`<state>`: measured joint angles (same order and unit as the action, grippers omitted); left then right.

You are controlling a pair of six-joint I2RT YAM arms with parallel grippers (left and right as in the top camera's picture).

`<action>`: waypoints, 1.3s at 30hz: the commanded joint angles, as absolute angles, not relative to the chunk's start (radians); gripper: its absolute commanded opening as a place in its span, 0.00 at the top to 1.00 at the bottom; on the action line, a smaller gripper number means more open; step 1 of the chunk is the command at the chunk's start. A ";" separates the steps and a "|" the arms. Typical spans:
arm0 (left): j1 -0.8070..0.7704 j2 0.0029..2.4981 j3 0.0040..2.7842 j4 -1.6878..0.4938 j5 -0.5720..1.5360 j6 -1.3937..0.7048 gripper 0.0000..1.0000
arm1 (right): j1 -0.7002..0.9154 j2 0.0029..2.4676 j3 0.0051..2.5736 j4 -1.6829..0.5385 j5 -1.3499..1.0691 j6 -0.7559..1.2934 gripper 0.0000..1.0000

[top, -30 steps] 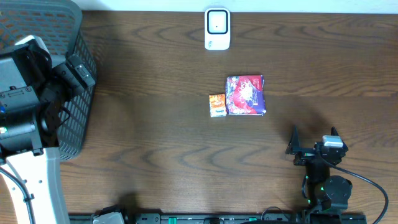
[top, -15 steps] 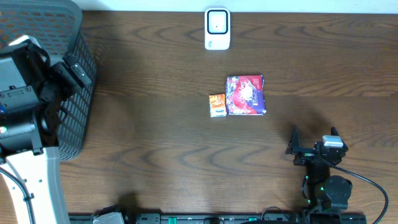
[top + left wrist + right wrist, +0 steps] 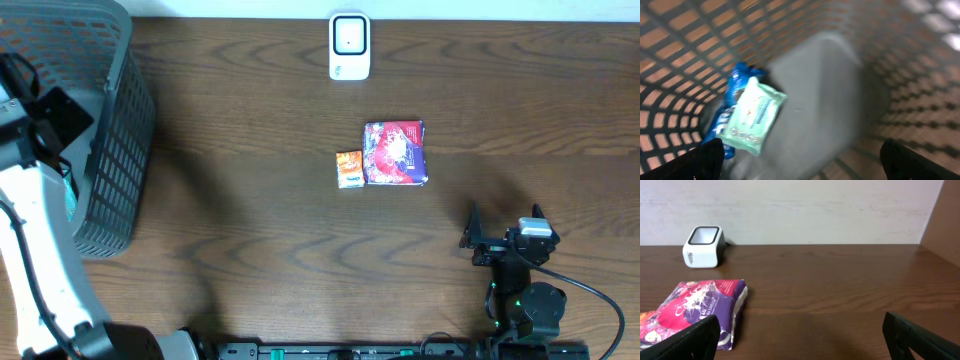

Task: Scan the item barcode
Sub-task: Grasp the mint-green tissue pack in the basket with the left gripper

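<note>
Overhead: left arm (image 3: 35, 230) reaches into the basket (image 3: 110, 150) at the desk's (image 3: 250, 230) 9 o'clock edge, well apart from the purple packet (image 3: 396, 153) mid-desk; small orange box (image 3: 349, 169) just beside it at its 9; scanner (image 3: 349, 45) at their 12, path clear; right gripper (image 3: 503, 228) at 5, jaws released.

Left wrist: left gripper (image 3: 800, 160) jaws spread, empty, over a green wipes pack (image 3: 752, 117) and blue packet (image 3: 722, 122); could snag the mesh lifting out.

Right wrist: packet at 9; can't see any barcode, so it might be face-down and the scan would miss; the glossy wrap looks slippery too.
</note>
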<state>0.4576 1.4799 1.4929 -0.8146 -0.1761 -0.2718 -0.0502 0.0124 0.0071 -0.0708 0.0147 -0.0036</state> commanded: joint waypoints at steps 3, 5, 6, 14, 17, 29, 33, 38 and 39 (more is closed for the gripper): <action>0.542 1.557 1.504 -0.826 -0.249 -0.342 0.01 | -0.045 0.009 0.006 -0.075 0.009 0.014 0.01; 0.558 1.586 1.502 -0.843 -0.248 -0.342 0.04 | -0.045 0.009 0.006 -0.075 0.009 0.014 0.01; 0.562 1.602 1.500 -0.848 -0.248 -0.342 0.12 | -0.045 0.009 0.006 -0.075 0.009 0.014 0.01; 0.556 1.753 1.493 -0.839 -0.249 -0.329 0.30 | -0.045 0.009 0.006 -0.075 0.009 0.014 0.01; 0.552 1.816 1.493 -0.824 -0.252 -0.280 0.30 | -0.045 0.009 0.006 -0.075 0.009 0.014 0.01; 0.550 2.022 1.493 -0.768 -0.363 -0.147 0.30 | -0.045 0.009 0.006 -0.075 0.009 0.014 0.01; 0.550 2.060 1.493 -0.754 -0.349 -0.118 0.30 | -0.045 0.009 0.006 -0.075 0.009 0.014 0.01; 0.551 2.085 1.493 -0.742 -0.321 -0.091 0.39 | -0.045 0.009 0.006 -0.075 0.009 0.014 0.01; 0.551 2.086 1.493 -0.743 -0.300 -0.083 0.48 | -0.045 0.009 0.006 -0.075 0.009 0.014 0.01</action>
